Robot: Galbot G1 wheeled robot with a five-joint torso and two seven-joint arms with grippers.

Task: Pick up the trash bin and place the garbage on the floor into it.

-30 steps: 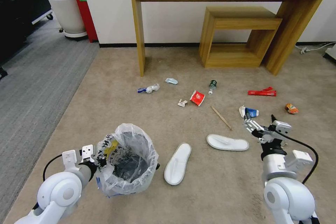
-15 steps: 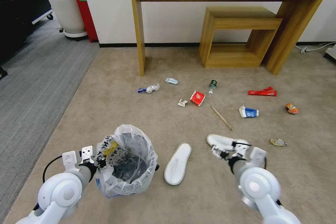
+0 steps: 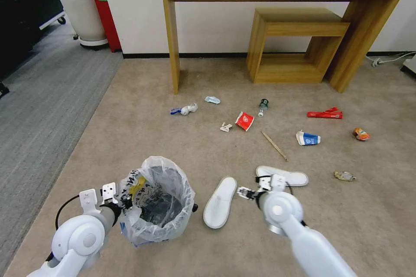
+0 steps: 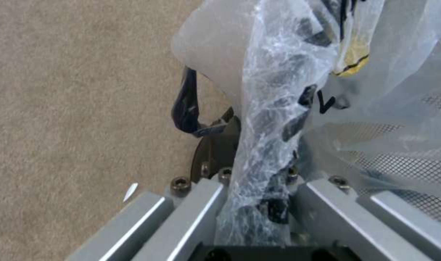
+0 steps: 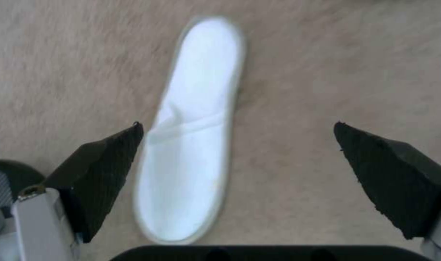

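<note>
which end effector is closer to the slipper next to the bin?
Right. The right end effector hovers open just beside the near slipper; the left end effector grips the trash bin rim, across the bin.

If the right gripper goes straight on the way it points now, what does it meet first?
Probably the nearer white slipper: the open right gripper points down over it, though the slipper lies off-centre toward one jaw, so it might reach the carpet beside it.

Right wrist view. The right gripper [image 5: 237, 125] hangs over beige short-pile carpet [image 5: 327, 72], its two black ribbed wedge-shaped fingertips [image 5: 104, 159] spread wide apart. A flat white fabric slipper [image 5: 191, 137] with a pale rim lies lengthwise on the carpet, just beside one fingertip and well apart from the other. Nothing is gripped between the fingertips.
</note>
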